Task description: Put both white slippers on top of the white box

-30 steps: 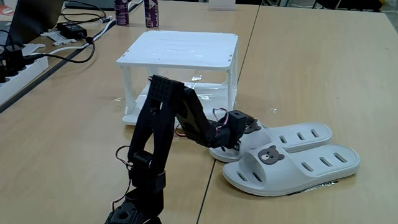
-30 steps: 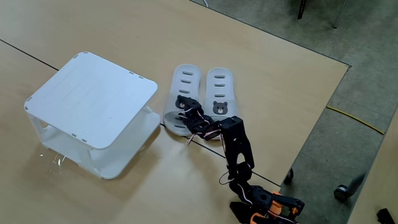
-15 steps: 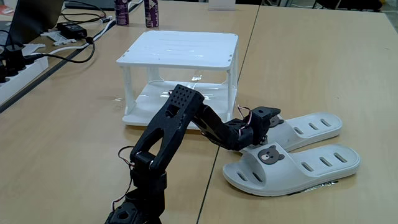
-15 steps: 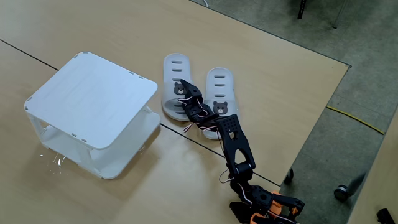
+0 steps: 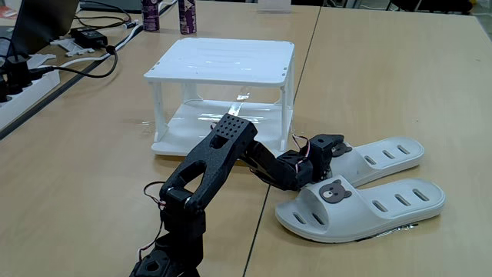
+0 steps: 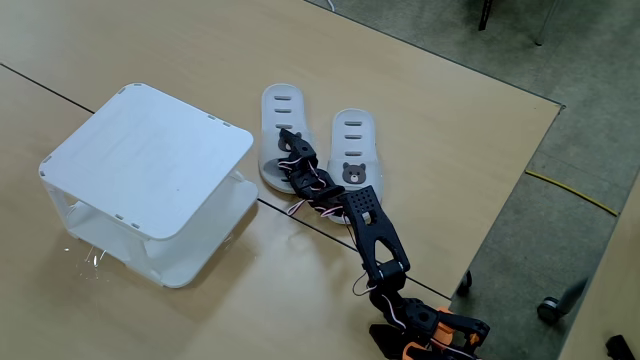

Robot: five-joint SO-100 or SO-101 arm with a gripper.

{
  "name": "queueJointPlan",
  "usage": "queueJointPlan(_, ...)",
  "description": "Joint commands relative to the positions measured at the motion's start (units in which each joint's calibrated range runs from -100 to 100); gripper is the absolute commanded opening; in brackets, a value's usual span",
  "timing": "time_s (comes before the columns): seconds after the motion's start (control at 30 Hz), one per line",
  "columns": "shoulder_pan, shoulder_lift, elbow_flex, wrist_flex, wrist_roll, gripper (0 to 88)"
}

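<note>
Nothing is on the white box yet, so the whole task is still ahead, though the first pick looks under way.

Nearest in the low fixed view is the arm's base at the bottom edge, its black links reaching forward and low over the desk (image 5: 384, 85). Just past it lies the nearer white slipper (image 5: 361, 209), flat on the desk, bear badge up, untouched. Beside it, the farther white slipper (image 5: 377, 158) lies parallel, pushed a little further along than its mate. The hand (image 5: 327, 148) sits at the strap end of this farther slipper, over where its badge would be; in the high fixed view the hand (image 6: 290, 152) covers that spot too. It seems to be closing on or pressing the strap, but I cannot tell from either view whether the fingers are apart or clamped. The slipper itself still rests on the desk.

Beyond stands the white box (image 5: 223, 60), its flat solid top bare in both fixed views (image 6: 150, 155) and wide enough for the pair. It is near the slippers, with no object between them.

Farther back, at the desk's left edge, lie black cables (image 5: 84, 61) and a power adapter (image 5: 90, 37), and two dark bottles (image 5: 169, 15) stand behind the box. None of these lies on the likely path; the main obstacle to mind is the box's near rim, which the slipper has to clear on the lift.
</note>
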Motion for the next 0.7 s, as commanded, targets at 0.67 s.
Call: queueJointPlan(0.67,3.25,-33.92,1.37,11.24,0.42,0.8)
